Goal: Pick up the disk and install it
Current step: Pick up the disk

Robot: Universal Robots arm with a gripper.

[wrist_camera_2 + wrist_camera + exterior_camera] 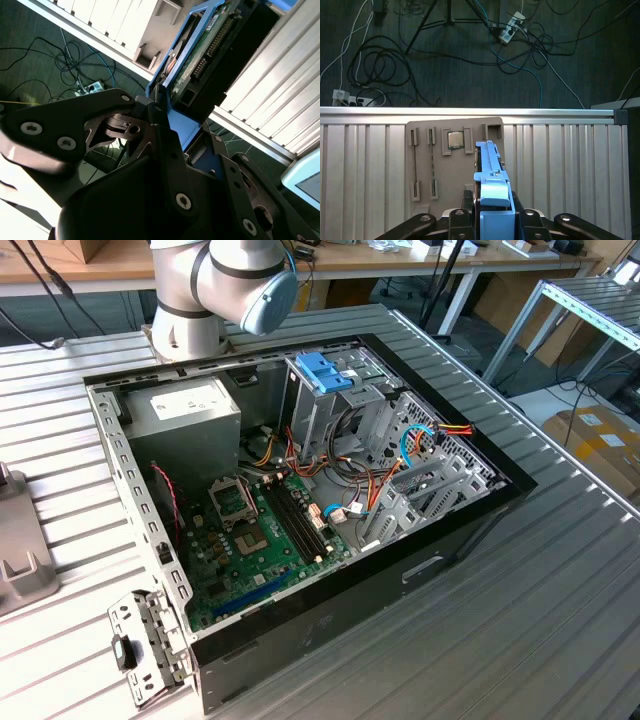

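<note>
The end effector is clenched on the disk, with a finger on each flat side. That way the disk stands on its thin edge and cannot slip out. In the first wrist view the disk hangs over the grey tray on the tabletop and seems to be clear of it. In the exterior view the open computer lies on its side, so its cage faces up and is easy to reach from above.
</note>
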